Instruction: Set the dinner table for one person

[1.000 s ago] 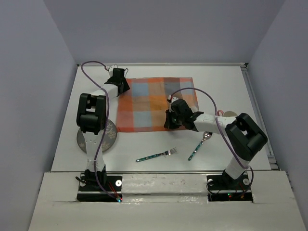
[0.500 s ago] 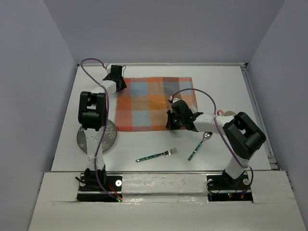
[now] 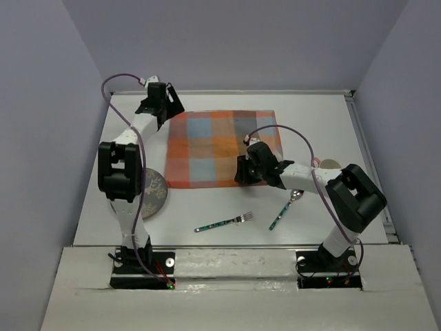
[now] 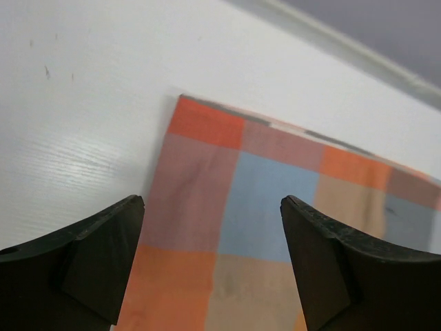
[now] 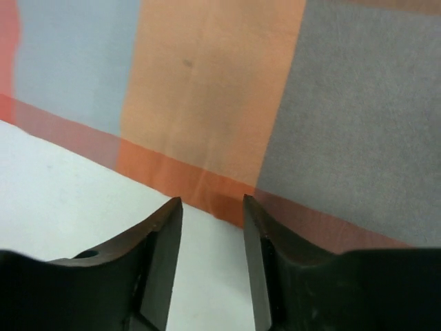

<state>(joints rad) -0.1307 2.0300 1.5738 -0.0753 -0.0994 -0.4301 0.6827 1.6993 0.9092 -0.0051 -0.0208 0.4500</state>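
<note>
The white dinner table (image 3: 317, 124) fills the workspace in front of both arms. A plaid placemat (image 3: 207, 148) lies flat on its far middle. The left gripper (image 3: 164, 110) hangs over the placemat's far left corner, fingers (image 4: 103, 255) spread wide with nothing between them. The right gripper (image 3: 242, 172) sits low at the placemat's near edge, fingers (image 5: 162, 255) a narrow gap apart, straddling the hem without pinching it. A grey patterned plate (image 3: 155, 196) rests near the left arm, partly hidden by it. A fork (image 3: 224, 223) and a spoon (image 3: 284, 210) lie on bare table nearer the bases.
</note>
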